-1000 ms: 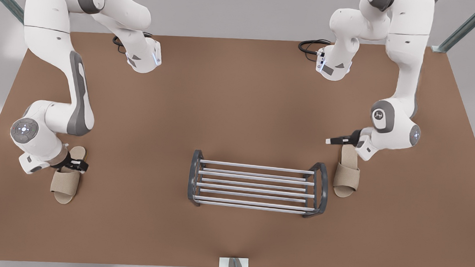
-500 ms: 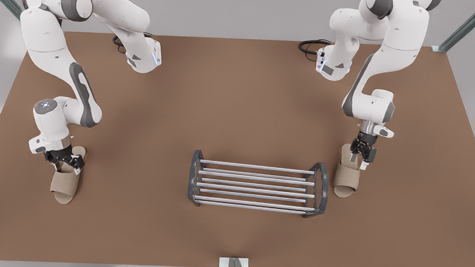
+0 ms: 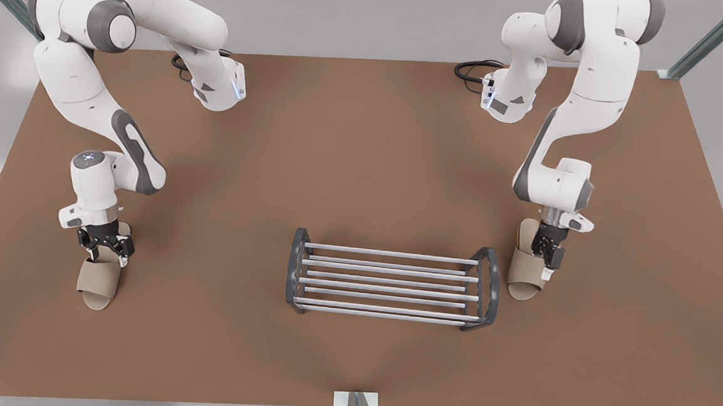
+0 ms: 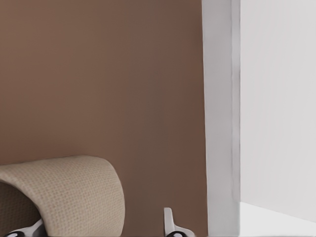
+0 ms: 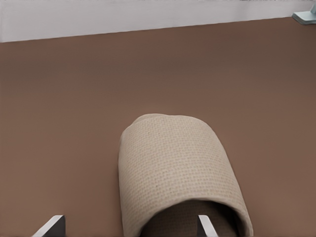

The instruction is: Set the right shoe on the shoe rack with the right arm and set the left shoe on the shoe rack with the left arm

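Now, the grasp step: left claw (image 3: pixel 106 249) spread over left shoe (image 3: pixel 98 281), right claw (image 3: pixel 547 259) spread astride right shoe (image 3: pixel 522 275). Next, likely: pinch, lift towards rack (image 3: pixel 391 283).

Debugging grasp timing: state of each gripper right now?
Left gripper: open, straddling one side of a beige woven slipper, not holding it.
Right gripper: open, straddling one side of the other beige woven slipper.
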You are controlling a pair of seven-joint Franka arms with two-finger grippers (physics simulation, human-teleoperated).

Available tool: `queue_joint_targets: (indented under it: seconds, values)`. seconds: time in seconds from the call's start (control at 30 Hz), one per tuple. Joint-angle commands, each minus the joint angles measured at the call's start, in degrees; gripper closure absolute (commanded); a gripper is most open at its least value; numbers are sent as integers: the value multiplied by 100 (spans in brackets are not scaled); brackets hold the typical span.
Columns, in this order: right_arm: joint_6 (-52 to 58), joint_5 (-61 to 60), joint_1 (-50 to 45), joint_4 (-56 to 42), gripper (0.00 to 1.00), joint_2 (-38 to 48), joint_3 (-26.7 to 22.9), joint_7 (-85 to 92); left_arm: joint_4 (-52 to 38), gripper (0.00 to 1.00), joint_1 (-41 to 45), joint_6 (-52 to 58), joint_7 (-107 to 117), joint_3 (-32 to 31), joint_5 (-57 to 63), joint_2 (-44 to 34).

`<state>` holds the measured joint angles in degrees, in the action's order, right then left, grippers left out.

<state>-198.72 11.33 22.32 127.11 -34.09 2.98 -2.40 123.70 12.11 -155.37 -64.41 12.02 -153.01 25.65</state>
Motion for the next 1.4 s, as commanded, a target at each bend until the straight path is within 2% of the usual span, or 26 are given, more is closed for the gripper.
queue_joint_targets:
  seconds: [0.0,0.13,0.17,0.23,0.63,0.67,0.7,0.73,0.97,1.0,1.03,1.2,1.3,1.33,1.37]
  values:
    - [-264,1,0,-19,1,-54,1,38,-92,0,1,-11,-494,-7,0,72]
    - [-264,10,-9,-143,1,-195,1,29,-259,0,19,-11,-468,-7,-9,195]
    - [-264,10,-9,-186,1,-238,1,29,-277,19,54,-11,-450,-7,-36,230]
    - [-264,10,-9,-222,1,-300,1,29,-285,25,72,-11,-415,-7,-36,230]
    - [-273,54,-26,-740,0,-766,9,29,-303,25,81,33,-37,-51,-36,406]
    - [-273,54,-17,-767,0,-775,9,29,-364,30,81,33,-11,-51,-44,406]
    - [-273,54,-18,-775,0,-810,9,29,-365,43,72,33,-2,-51,-44,406]
    - [-273,54,-26,-819,0,-827,9,29,-373,46,81,33,-11,-51,-36,397]
    - [-273,53,-44,-1013,0,-1012,18,20,-778,46,-16,24,666,-51,-44,37]
    - [-273,45,-44,-1056,0,-1038,18,20,-813,52,-42,24,824,-51,-62,-7]
    - [-273,45,-44,-1074,0,-1056,18,20,-857,78,-86,24,895,-51,-53,-7]
    - [-273,45,-44,-1083,3,-1021,27,38,-909,79,-122,-63,904,-51,-9,-60]
    - [-273,53,-44,-1083,3,-1003,44,38,-909,79,-104,-2330,886,-103,-9,-1782]
    - [-273,54,-44,-1092,5,-994,44,47,-1032,79,-69,-2568,886,-112,8,-2221]
    - [-273,54,-44,-1092,9,-994,44,47,-1375,79,71,-3042,746,-366,586,-2310]
